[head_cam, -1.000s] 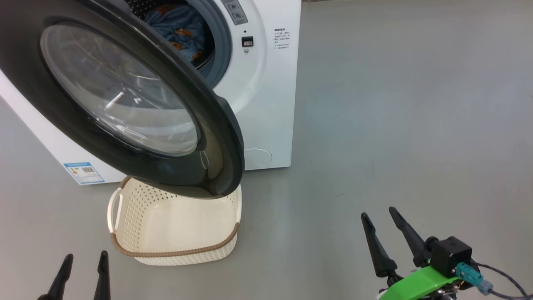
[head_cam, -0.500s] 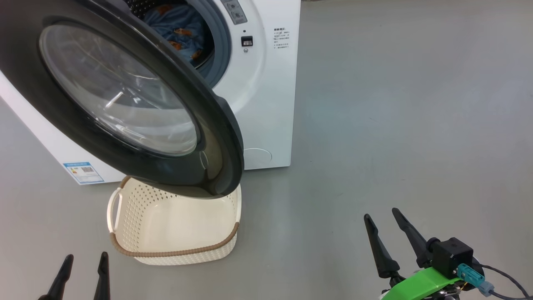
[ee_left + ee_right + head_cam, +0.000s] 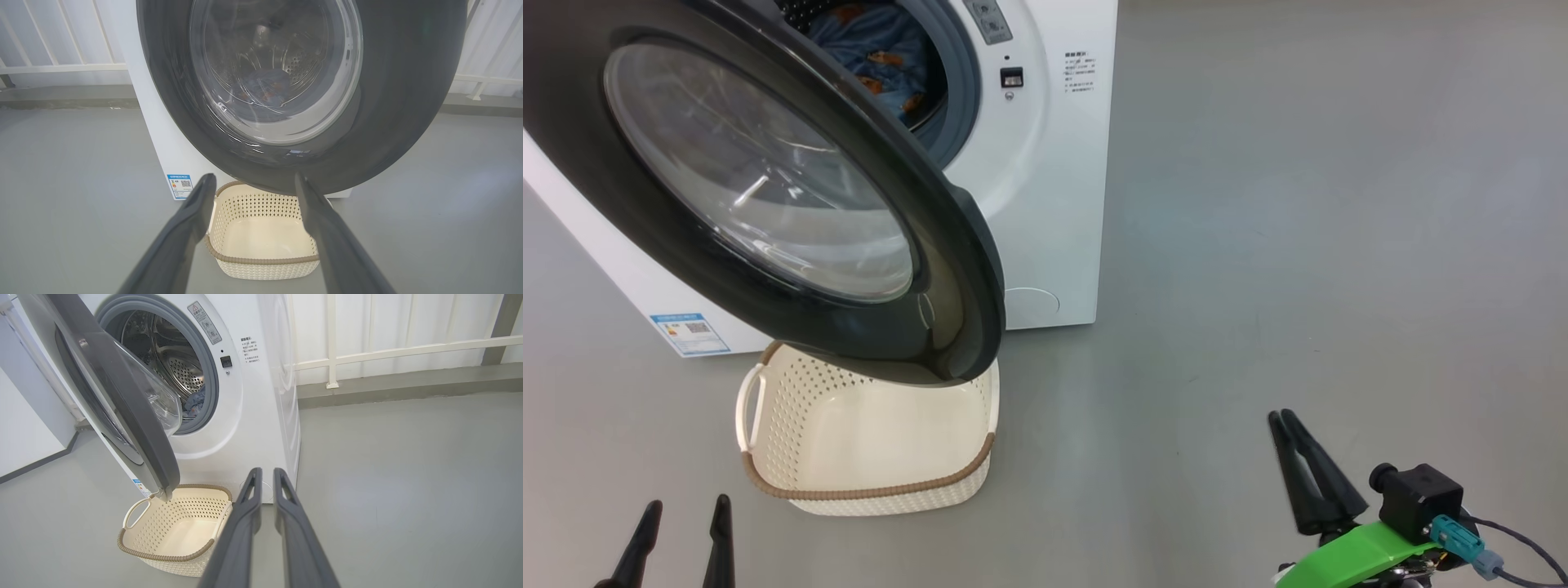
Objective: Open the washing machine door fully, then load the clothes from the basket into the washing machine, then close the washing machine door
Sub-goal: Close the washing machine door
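The washing machine (image 3: pixel 1045 204) stands at the upper left with its door (image 3: pixel 947 269) swung partway out, black rim and glass bowl hanging over the basket (image 3: pixel 866 494). Inside the drum lie the light blue bear-print clothes (image 3: pixel 882 49), also seen in the right wrist view (image 3: pixel 195 403) and dimly through the door glass (image 3: pixel 265 85). The cream basket (image 3: pixel 163 555) sits on the floor under the door's lower edge, and I see nothing in it. My left gripper (image 3: pixel 686 514) is open and low, in front of the basket. My right gripper (image 3: pixel 1280 416) is shut, holding nothing, well to the right of the basket.
Grey floor (image 3: pixel 1298 204) stretches to the right of the machine. A white railing (image 3: pixel 400 349) and a wall run behind it. A blue label (image 3: pixel 690 332) marks the machine's lower left front. A white wall (image 3: pixel 24 428) stands left of the machine.
My right gripper's fingers have come together from open to shut and shifted slightly right. The door, basket and left gripper have stayed put; the camera nudged slightly.
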